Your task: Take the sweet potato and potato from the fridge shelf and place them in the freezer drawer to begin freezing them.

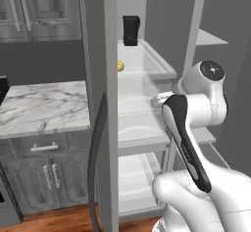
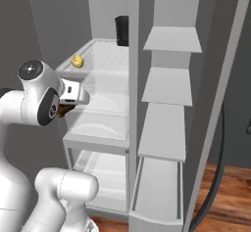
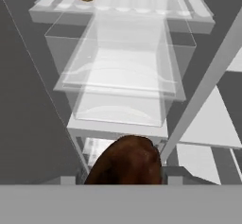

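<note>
The tool (image 3: 124, 183) is clamped on the dark reddish-brown sweet potato (image 3: 125, 164), held out in front of the open fridge below the clear translucent bins (image 3: 123, 83); the small yellow potato (image 2: 77, 60) sits near the front left edge of the ribbed translucent white fridge shelf (image 2: 105, 55), well above the tool

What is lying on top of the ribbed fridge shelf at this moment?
On the fridge shelf lies a yellow potato near its front corner, and a dark box stands at the back. The sweet potato is off it, in the gripper.
</note>
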Tool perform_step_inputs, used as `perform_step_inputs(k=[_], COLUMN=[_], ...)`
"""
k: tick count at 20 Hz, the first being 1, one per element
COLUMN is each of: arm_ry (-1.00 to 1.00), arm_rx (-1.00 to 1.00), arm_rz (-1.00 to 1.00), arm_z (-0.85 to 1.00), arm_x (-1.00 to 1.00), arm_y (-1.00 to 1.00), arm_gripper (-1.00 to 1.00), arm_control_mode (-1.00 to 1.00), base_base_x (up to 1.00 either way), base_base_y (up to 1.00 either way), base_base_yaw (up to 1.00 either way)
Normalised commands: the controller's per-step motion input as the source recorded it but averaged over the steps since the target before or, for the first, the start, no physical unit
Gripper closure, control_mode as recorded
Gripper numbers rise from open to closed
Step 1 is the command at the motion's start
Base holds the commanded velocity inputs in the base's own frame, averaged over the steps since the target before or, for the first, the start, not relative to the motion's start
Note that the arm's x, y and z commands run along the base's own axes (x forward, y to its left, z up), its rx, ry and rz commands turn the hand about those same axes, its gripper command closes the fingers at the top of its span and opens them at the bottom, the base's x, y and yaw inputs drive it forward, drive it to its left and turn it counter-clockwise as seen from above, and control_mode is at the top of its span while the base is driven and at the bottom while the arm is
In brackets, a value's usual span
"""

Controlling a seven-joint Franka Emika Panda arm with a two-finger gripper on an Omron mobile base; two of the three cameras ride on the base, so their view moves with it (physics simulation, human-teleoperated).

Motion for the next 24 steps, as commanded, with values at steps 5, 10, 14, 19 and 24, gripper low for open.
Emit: perform_step_inputs(k=[5,10,14,19,24], arm_ry=[0.00,0.00,0.00,0.00,0.00], arm_rx=[0.00,0.00,0.00,0.00,0.00], arm_rz=[0.00,0.00,0.00,0.00,0.00], arm_z=[0.00,0.00,0.00,0.00,0.00], arm_x=[0.00,0.00,0.00,0.00,0.00], arm_y=[0.00,0.00,0.00,0.00,0.00], arm_gripper=[1.00,1.00,1.00,1.00,1.00], arm_control_mode=[1.00,1.00,1.00,1.00,1.00], base_base_x=[-0.70,-0.71,-0.61,-0.31,-0.34], base_base_y=[0.00,-0.08,-0.14,-0.08,-0.36], base_base_yaw=[0.00,-0.10,-0.17,-0.24,-0.29])
